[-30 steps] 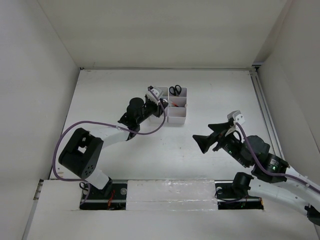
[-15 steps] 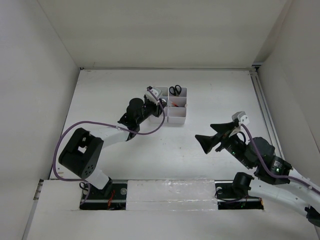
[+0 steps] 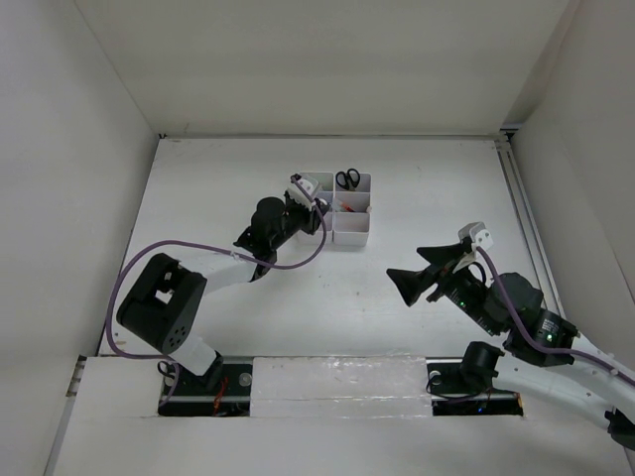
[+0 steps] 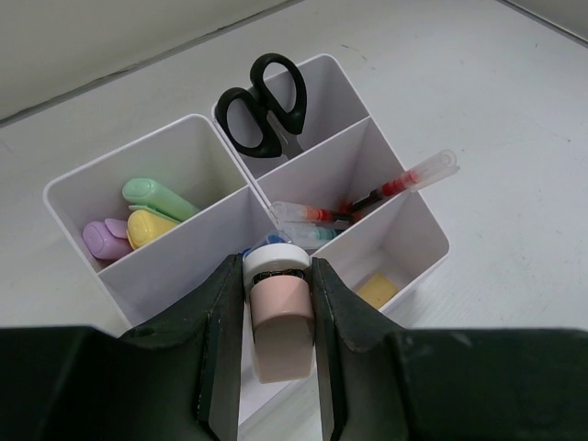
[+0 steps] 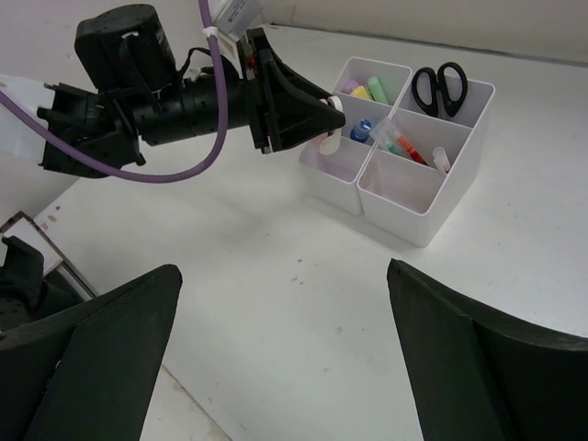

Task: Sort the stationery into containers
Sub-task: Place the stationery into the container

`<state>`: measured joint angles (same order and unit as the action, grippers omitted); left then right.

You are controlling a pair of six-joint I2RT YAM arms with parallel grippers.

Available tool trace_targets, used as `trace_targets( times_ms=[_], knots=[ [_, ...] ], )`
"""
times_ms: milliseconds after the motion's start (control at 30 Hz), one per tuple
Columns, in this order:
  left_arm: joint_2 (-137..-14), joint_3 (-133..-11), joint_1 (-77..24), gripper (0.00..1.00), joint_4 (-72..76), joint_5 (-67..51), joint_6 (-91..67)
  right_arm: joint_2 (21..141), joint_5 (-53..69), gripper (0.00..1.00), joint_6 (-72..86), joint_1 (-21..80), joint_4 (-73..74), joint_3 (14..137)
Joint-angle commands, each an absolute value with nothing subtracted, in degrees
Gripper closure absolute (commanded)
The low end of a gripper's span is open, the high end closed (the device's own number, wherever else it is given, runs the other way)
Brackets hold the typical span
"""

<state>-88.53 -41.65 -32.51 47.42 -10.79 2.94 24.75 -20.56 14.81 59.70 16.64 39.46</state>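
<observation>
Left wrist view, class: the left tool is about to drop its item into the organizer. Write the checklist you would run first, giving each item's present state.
1. Grip: the pink white-capped stick is clamped between the fingers of the left tool: ok.
2. Aim: stick lined up over one compartment of the white plastic organizer block: cannot tell; the stick hides what lies below.
3. Path: the black-handled scissors stand in a far compartment, away from the tool: ok.
4. Path: the clear-capped red pen leans out over the rim, away from the tool: ok.
5. Other arm: the right tool is open and apart from the organizer: ok.
</observation>
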Motion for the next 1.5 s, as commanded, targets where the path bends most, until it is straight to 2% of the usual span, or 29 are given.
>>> trace_targets(
  times_ms=[0,667,1300,1467],
  knots=[
    [-88.42,-41.40,-32.52,1.00,51.42,-10.63,3.69,23.91,-20.83,0.00,14.68,60.03,16.00,39.73],
    [-92.28,-41.40,-32.52,1.00,53.17,-10.63,4.75,23.91,-19.25,0.00,14.15,60.03,15.47,39.73],
    [-91.76,-39.20,-32.52,1.00,54.84,-4.93,4.22,23.38,-17.67,0.00,13.62,60.03,14.94,39.73],
    [-92.29,-39.81,-32.52,0.93,53.36,-3.61,3.69,23.38,-17.67,0.00,13.62,60.03,14.94,39.73]
  ],
)
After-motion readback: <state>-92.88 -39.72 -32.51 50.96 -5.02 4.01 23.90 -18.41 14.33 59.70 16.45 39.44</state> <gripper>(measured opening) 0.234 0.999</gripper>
